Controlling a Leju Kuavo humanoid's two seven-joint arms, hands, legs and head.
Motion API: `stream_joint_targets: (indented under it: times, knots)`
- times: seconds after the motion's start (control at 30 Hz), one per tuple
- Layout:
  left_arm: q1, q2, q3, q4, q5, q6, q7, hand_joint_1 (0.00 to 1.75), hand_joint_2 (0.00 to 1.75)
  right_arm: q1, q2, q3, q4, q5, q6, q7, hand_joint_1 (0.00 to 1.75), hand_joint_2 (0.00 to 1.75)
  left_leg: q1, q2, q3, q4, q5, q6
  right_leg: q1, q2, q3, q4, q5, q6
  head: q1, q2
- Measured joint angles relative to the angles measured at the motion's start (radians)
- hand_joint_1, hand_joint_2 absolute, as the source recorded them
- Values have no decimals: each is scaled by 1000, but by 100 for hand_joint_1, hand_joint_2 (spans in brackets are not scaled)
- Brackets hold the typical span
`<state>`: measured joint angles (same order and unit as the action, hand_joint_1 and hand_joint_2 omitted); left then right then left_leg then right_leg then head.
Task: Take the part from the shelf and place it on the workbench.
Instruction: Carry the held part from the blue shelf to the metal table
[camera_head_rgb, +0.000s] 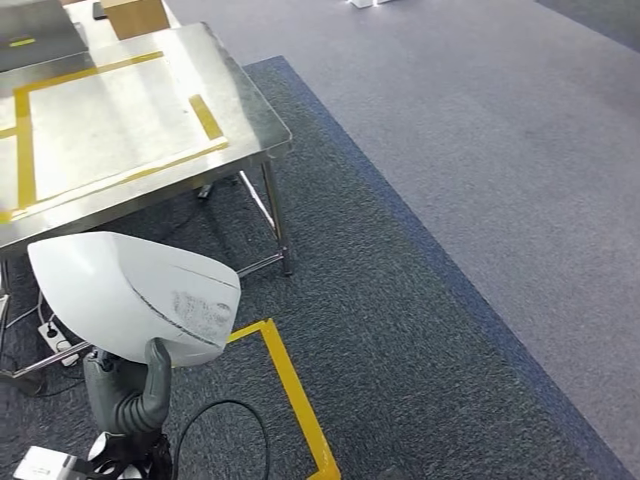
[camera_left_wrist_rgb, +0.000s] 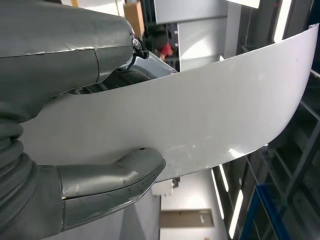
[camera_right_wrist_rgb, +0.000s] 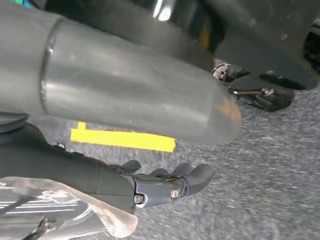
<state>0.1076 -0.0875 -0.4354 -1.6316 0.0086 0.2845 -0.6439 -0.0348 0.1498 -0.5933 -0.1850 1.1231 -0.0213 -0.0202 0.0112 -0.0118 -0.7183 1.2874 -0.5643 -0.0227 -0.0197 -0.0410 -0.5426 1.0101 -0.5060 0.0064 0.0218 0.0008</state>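
My left hand (camera_head_rgb: 132, 392) holds a large white curved shell part (camera_head_rgb: 136, 295) from below, low at the left of the head view. The thumb presses its near face. In the left wrist view the part (camera_left_wrist_rgb: 211, 115) is a broad white curved sheet clamped between the thumb (camera_left_wrist_rgb: 113, 180) and the fingers (camera_left_wrist_rgb: 151, 62). The steel workbench (camera_head_rgb: 249, 125), marked with yellow tape, stands just beyond the part. My right hand (camera_right_wrist_rgb: 158, 182) hangs over the carpet with its fingers stretched out and nothing in them.
A cardboard box (camera_head_rgb: 136, 15) stands at the workbench's far edge. Yellow tape (camera_head_rgb: 290, 385) marks a corner on the dark carpet, and a black cable (camera_head_rgb: 226, 420) loops beside it. A white power strip (camera_head_rgb: 56, 340) lies under the bench. Lighter grey carpet spreads to the right.
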Motion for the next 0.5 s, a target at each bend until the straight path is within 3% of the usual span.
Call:
stream_joint_targets:
  times: [0.07, 0.1, 0.17, 0.23, 0.37, 0.4, 0.5]
  knots:
    - [0, 1, 0, 1, -1, 2, 0, 175, 175, -3, 0, 1, 0, 0, 0, 0, 0, 0, 0, 19, 58, -110, 65, 4, 0, -25, 8, 0, -6, 4, 0, 0]
    - [0, 1, 0, 1, -1, 3, 0, 175, 175, -3, 0, 2, 0, 1, 0, 0, 0, 0, -5, 41, 91, -175, 88, 8, 3, -36, 13, 1, -10, 8, -1, 0]
    - [-2, 1, 0, 1, -2, 3, 0, 175, 175, -5, 0, 4, 0, 1, 0, 0, 0, 0, -13, 72, 127, -247, 103, 20, 8, -55, 17, 1, -16, 18, 0, 0]
    - [-1, 0, 0, 1, -3, 3, 0, 175, 175, -7, 0, 4, 0, 2, 0, 1, 0, 0, -16, 69, 126, -252, 99, 29, 10, -68, 20, 0, -18, 24, 3, 0]
    - [0, 0, 0, 1, -3, 3, 0, 175, 175, -9, 0, 4, 0, 2, 0, 1, 0, 0, -17, 63, 124, -251, 98, 32, 10, -74, 23, -1, -19, 27, 5, 0]
    - [-1, -1, 1, 1, -3, 3, 0, 175, 175, -11, 0, 4, 0, 2, 0, 1, 0, 0, -15, 53, 126, -255, 100, 39, 9, -53, 16, 19, -35, 32, 7, 0]
    - [-2, -5, 0, 1, -4, 5, 0, 175, 175, -11, 0, 5, 0, 3, 0, 2, 0, 0, -8, -8, 129, -265, 106, 61, 6, 31, -95, 241, -136, 46, 15, 0]
